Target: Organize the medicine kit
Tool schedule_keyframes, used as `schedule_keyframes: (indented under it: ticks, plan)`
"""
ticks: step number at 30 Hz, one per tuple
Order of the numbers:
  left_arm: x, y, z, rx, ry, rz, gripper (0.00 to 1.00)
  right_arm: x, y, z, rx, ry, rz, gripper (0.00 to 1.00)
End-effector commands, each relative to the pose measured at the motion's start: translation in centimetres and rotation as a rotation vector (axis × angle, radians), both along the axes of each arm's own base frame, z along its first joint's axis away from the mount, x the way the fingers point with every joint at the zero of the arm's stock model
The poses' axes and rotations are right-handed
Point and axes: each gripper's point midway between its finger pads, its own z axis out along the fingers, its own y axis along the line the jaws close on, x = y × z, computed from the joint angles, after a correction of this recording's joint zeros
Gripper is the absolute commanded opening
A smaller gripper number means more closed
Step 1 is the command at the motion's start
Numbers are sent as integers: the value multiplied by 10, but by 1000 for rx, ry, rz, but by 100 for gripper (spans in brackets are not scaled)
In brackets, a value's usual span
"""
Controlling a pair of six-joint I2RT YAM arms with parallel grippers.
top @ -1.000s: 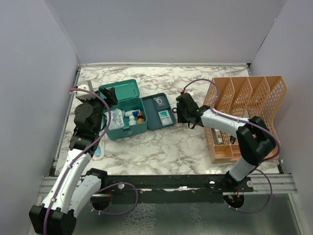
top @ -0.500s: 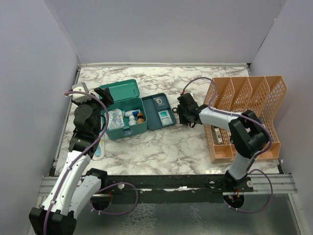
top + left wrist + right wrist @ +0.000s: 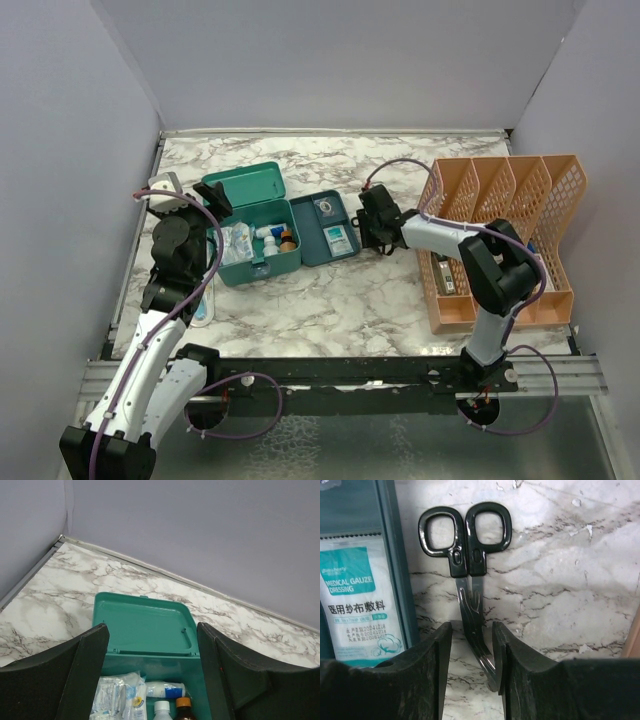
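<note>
The medicine kit (image 3: 258, 240) is a teal box with its lid (image 3: 142, 627) thrown back. It holds clear packets (image 3: 117, 700), a white tube (image 3: 167, 689), a white bottle and a brown bottle (image 3: 184, 709). Its insert tray (image 3: 330, 228), beside it on the right, carries a gauze dressing packet (image 3: 360, 605). My left gripper (image 3: 152, 645) hovers open over the box's back edge. Black-handled scissors (image 3: 465, 535) lie on the marble right of the tray. Their blades run between the fingers of my right gripper (image 3: 472, 630), which is open around them, the blade close to the right finger (image 3: 520, 670).
An orange mesh file rack (image 3: 505, 235) stands at the right with small items in its near slots. A pale blue-and-white stick (image 3: 203, 300) lies on the marble by the left arm. Grey walls close in the table at the back and sides.
The right gripper has come down slightly toward the table, its elbow swinging left. The left gripper has barely moved.
</note>
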Motion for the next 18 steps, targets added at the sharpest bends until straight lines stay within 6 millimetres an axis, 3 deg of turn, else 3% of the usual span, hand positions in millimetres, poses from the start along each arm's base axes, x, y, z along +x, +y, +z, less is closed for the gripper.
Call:
schedule_keyframes:
  ticks: [1, 9, 12, 18]
  plan:
    - [0, -9, 12, 21, -46, -59, 74, 3, 6, -12, -9, 40, 44, 37]
    - [-6, -2, 14, 7, -87, -23, 74, -23, -8, -28, -51, 139, 45, 17]
    - [-5, -2, 12, -4, -86, -24, 74, -26, -8, -23, -39, 140, 46, 18]
    - [-4, -2, 12, -4, -80, -24, 74, -28, -7, -15, -32, 158, 34, 29]
